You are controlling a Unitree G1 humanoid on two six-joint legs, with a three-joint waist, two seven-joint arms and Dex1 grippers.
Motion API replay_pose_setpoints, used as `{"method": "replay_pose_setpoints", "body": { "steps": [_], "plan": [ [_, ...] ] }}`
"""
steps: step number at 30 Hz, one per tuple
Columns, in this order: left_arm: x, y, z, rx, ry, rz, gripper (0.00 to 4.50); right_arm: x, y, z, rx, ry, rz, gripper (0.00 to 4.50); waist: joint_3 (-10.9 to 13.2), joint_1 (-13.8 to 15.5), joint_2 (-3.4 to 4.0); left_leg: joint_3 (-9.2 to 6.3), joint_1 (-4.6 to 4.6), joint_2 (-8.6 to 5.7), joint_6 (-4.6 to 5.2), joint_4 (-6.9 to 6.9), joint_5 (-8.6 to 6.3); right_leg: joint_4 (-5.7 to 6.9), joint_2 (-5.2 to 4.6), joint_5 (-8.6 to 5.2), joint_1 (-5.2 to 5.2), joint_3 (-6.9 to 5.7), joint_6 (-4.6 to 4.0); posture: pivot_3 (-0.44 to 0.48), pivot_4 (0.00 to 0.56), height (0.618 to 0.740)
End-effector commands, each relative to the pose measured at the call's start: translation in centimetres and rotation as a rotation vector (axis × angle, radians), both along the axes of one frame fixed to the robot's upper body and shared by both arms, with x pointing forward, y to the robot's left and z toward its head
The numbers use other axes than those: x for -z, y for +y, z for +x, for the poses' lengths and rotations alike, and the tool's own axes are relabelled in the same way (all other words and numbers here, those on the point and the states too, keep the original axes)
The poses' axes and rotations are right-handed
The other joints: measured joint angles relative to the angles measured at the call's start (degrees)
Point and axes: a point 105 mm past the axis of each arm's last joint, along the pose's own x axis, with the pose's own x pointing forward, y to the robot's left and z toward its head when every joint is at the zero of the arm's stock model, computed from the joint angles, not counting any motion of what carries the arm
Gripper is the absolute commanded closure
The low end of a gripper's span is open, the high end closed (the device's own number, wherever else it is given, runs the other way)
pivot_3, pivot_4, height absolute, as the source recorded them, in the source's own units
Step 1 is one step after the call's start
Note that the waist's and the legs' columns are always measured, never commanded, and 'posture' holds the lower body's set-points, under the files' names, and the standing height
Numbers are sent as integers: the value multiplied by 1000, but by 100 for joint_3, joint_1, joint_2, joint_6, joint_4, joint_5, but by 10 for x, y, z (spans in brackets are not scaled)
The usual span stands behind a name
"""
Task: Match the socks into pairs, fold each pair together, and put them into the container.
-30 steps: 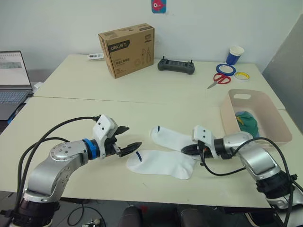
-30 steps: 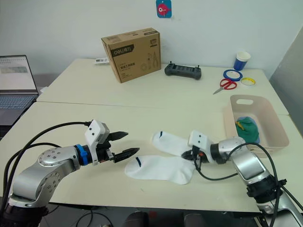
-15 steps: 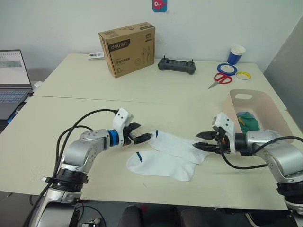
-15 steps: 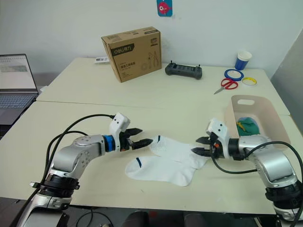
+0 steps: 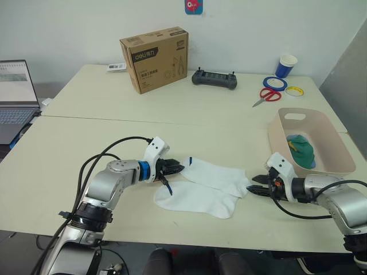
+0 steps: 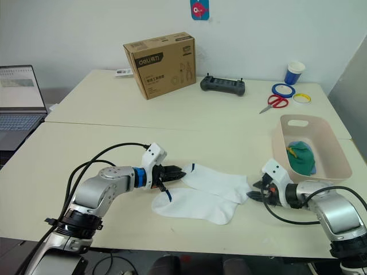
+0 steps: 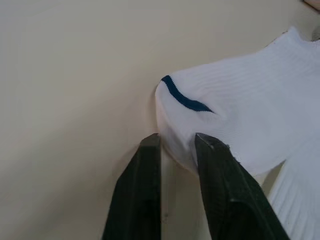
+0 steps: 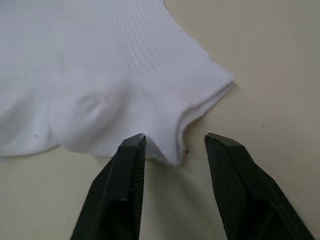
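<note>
Across the bench [image 5: 74, 132], the upper white sock [image 5: 215, 175] spans both tools: left tool [image 7: 176, 146] is closing on its toe, right tool [image 8: 175, 145] spread at its cuff.

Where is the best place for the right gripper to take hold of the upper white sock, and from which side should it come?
Probably the cuff edge of the upper white sock, approached low from the robot's right. That ribbed corner points toward the right gripper, whose jaws stand open around it, and the sock lies flat on the table.

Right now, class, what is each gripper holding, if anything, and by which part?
The left gripper is still closing on the toe end of the farther white sock. The right gripper holds nothing; its fingers are open around that sock's cuff.
</note>
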Motion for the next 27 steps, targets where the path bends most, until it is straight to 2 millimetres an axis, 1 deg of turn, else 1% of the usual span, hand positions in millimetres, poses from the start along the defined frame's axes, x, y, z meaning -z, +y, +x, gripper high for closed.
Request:
{"method": "replay_pose_setpoints", "body": {
  "steps": [1, 2, 3, 7, 11, 13, 14, 16, 18, 20, 22, 25, 27],
  "plan": [
    [-9, -5, 3, 19, -34, -9, 4500, -17, 6, -2, 8, -4, 74, 3870, 0, 1, 0, -1, 0, 0, 0, 0, 0, 0, 0, 0, 0, 0, 0, 0, 150, 740],
    [-9, -6, 3, 18, -36, -10, 4500, -18, 6, -2, 9, -4, 80, 4271, 0, 2, 0, -1, 0, 0, 0, 0, 0, 0, 0, 2, 0, 0, -4, 0, 150, 740],
    [-10, -6, 4, 15, -42, -14, 4500, -21, 5, 0, 21, -9, 90, 4488, 0, 2, 0, -1, 0, 0, 0, 0, 0, 0, 0, 4, 0, -1, -7, 0, 150, 740],
    [-18, -1, 11, -26, -73, -30, 4500, -30, 4, 12, 44, -36, 127, 4488, 0, -10, 0, 1, 0, 0, 0, 0, 0, 0, 0, 4, 0, 1, -7, 0, 150, 740],
    [-32, 6, 16, -78, -106, -74, 4500, -44, 8, 22, 40, -47, 184, 4488, 0, -11, 0, -1, 1, 1, 0, 0, 0, 1, 1, 6, -1, -1, -6, 0, 150, 740],
    [-42, 14, 16, -127, -132, -93, 4500, -52, 11, 26, 29, -50, 215, 4488, 0, -11, 0, -2, 0, 1, 0, 0, 0, 1, 1, 9, -1, -2, -12, 0, 150, 740],
    [-50, 17, 9, -137, -133, -119, 4500, -59, 15, 27, 18, -33, 256, 4488, 0, -20, 0, -1, -1, 1, 0, 0, 0, 0, 2, 11, -1, -1, -15, 0, 150, 740],
    [-58, 21, -3, -138, -125, -145, 4500, -67, 19, 26, 4, -1, 308, 4488, 0, -38, 0, 3, -6, 3, 0, -1, 0, -1, 1, 14, -6, 5, -21, 0, 150, 740],
    [-68, 23, -20, -140, -112, -181, 4500, -73, 23, 18, -38, 67, 349, 4488, 0, -36, 0, 1, -5, 5, 0, -3, 0, 0, 0, 15, -5, 1, -22, 0, 150, 740],
    [-72, 25, -33, -156, -89, -211, 4500, -73, 26, 6, -87, 132, 355, 4488, 0, -32, 0, -3, -5, 7, 1, -5, 0, 0, 0, 14, -4, -5, -22, 0, 150, 740],
    [-70, 26, -46, -162, -63, -215, 4500, -69, 28, -3, -136, 166, 323, 4488, 0, -12, 0, -7, -7, 7, 1, -5, -1, -1, 0, 13, -4, -10, -22, 0, 150, 740],
    [-61, 31, -72, -193, -12, -211, 4500, -63, 30, -14, -176, 225, 317, 4488, 0, -16, 0, -3, -5, 5, 1, -4, -1, -3, -1, 10, -2, -6, -16, 0, 150, 740],
    [-57, 35, -80, -217, 8, -202, 4500, -61, 32, -16, -186, 240, 319, 4488, 1, -23, -2, -2, -2, 5, 1, -3, -1, -3, -2, 7, 0, -4, -11, 0, 150, 740]
  ]
}}
